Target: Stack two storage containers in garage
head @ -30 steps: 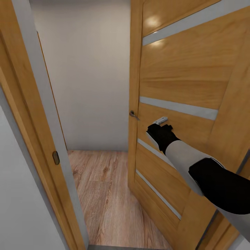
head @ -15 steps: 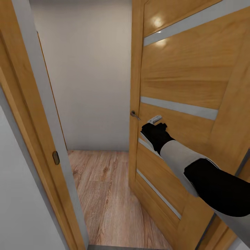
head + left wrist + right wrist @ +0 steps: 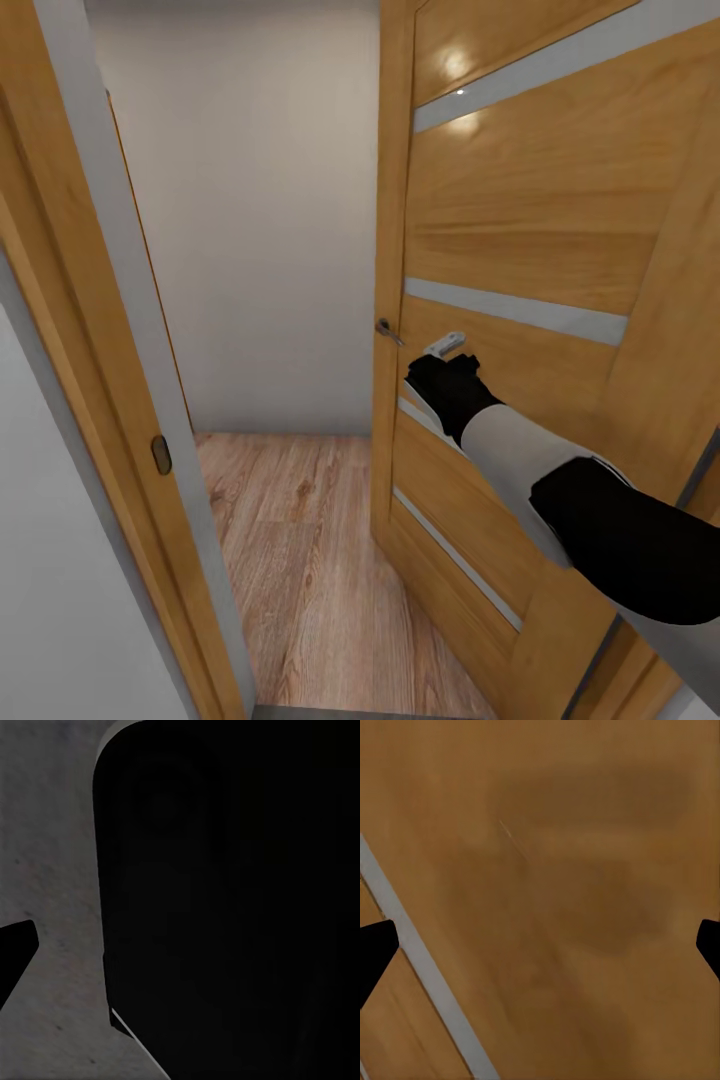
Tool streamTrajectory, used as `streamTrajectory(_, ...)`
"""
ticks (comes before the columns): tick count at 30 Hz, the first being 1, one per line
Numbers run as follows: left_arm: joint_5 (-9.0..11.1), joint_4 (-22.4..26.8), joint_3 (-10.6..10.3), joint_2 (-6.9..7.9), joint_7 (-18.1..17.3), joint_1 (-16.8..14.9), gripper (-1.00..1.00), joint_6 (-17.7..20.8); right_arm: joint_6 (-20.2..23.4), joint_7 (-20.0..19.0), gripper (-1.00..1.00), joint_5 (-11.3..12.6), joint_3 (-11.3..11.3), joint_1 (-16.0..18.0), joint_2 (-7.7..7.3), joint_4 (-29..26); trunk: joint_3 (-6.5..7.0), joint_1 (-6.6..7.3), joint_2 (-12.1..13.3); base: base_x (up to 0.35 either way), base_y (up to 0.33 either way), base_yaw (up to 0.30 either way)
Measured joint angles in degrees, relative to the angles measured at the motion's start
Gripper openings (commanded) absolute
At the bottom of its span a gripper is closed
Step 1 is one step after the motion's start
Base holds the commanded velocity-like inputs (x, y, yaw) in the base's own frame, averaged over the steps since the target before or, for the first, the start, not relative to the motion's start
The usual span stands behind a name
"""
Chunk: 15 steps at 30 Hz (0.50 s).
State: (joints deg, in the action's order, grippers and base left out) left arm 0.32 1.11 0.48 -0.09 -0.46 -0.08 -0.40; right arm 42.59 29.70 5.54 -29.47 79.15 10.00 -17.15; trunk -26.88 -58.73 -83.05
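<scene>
The right arm (image 3: 560,480) reaches forward from the near right, its right gripper (image 3: 447,347) against the wood-panelled door (image 3: 520,230), fingertips set wide in the right wrist view with nothing between. Since half a second ago nothing has shifted. Beyond lie light wood planks (image 3: 290,520) and a cream wall (image 3: 260,200). Left gripper's opening: cannot tell.

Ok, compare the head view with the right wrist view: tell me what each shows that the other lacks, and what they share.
Head view alone: the door frame, the metal door handle, the wood-plank floor beyond the opening, a pale wall, and the right arm reaching toward the door.

Right wrist view alone: the dark tips of the right gripper's fingers set wide apart, right up against the wood.

Both: the wood-panelled door with its pale grey inlay strip.
</scene>
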Motion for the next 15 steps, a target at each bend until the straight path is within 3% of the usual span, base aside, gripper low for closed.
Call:
streamTrajectory(4,0.0,0.0,0.0,0.1,0.1,0.0,1.0,0.0,0.0,-1.1,1.0,3.7,0.0,-0.3,0.0,0.1,0.0,0.0,0.0,0.0,0.0,0.0)
streamTrajectory(6,0.0,0.0,0.0,0.13,0.0,0.0,1.0,0.0,0.0,-1.2,1.0,4.4,0.0,-0.4,0.0,0.1,0.0,0.0,0.0,0.0,0.0,0.0)
streamTrajectory(15,0.0,0.0,0.0,0.17,0.0,0.0,1.0,0.0,0.2,-3.5,1.0,5.2,-0.1,-0.4,0.0,0.7,0.0,0.0,0.0,0.0,0.0,0.0)
